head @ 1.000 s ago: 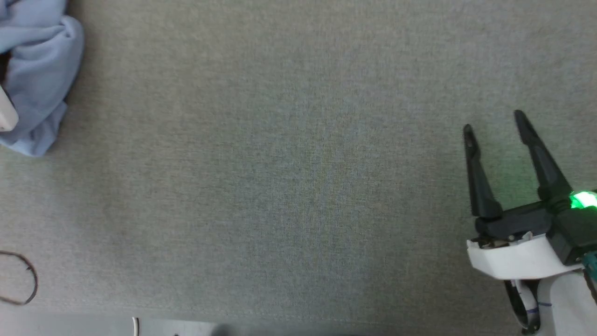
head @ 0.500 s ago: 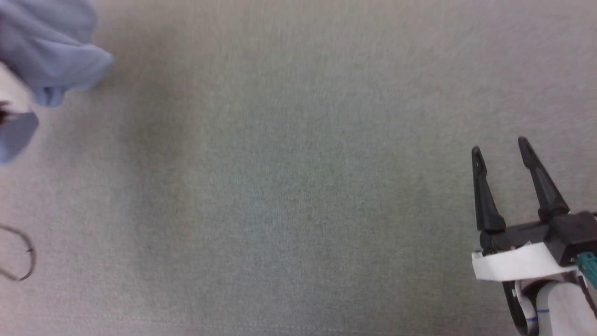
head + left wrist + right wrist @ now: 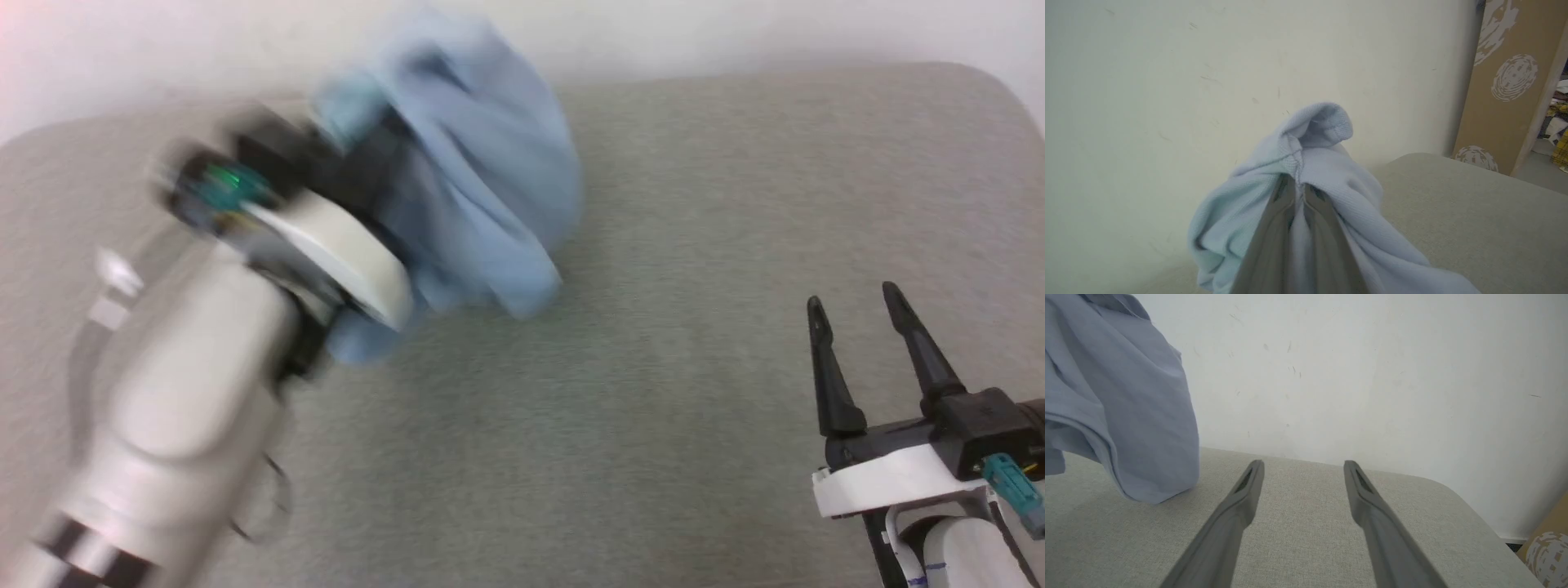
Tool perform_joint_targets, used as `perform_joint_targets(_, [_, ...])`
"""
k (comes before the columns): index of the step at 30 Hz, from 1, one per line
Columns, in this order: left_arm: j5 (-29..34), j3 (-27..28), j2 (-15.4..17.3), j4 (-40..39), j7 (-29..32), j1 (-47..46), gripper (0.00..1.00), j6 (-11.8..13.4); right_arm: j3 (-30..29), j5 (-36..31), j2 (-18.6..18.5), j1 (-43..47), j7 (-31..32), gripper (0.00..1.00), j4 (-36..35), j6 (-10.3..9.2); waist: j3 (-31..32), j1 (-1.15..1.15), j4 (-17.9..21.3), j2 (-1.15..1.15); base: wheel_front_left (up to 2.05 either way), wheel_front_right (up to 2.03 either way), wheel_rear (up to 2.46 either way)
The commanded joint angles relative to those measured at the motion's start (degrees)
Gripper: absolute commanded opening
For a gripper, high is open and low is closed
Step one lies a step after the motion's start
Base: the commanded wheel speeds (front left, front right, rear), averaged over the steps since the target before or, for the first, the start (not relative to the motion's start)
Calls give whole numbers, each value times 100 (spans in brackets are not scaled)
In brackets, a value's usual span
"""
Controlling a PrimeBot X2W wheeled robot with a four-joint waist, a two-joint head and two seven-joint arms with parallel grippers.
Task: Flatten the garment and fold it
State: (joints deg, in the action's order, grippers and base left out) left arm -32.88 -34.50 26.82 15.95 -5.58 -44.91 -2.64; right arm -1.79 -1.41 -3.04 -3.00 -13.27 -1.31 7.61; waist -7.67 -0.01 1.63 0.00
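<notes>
The left end effector [image 3: 1295,192] clamps a bunched seam of the soft, limp, light blue garment [image 3: 482,180], hanging crumpled over the grey tabletop [image 3: 653,408] near the wall, while the right end effector [image 3: 852,296] hovers wide open; a hem edge looks the surest hold.

Left hand [image 3: 1297,190] swung into head view, garment [image 3: 490,155] carried inward, bunched

A bare test room or workshop rather than a furnished home: a grey cloth-covered worktop [image 3: 735,204] with rounded corners stands by a plain, scuffed off-white wall [image 3: 1167,81], a brown panel [image 3: 1506,94] with white patches beside it, clutter [image 3: 1559,122] beyond
</notes>
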Motion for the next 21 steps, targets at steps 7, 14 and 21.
perform_joint_targets(7, [182,-881,-991,407,-92,975,0,246,100,156,15,32,71,100,137,-12,-92,1,1044,0,0,0,0])
perform_joint_targets(14, [300,-1604,-1605,1376,92,1404,100,118,156,247,15,75,80,100,388,-12,-176,1,1186,0,0,0,0])
perform_joint_targets(21, [305,-1488,-1638,1301,-454,1399,100,194,146,243,16,156,80,100,557,-12,72,1,866,0,0,0,0])
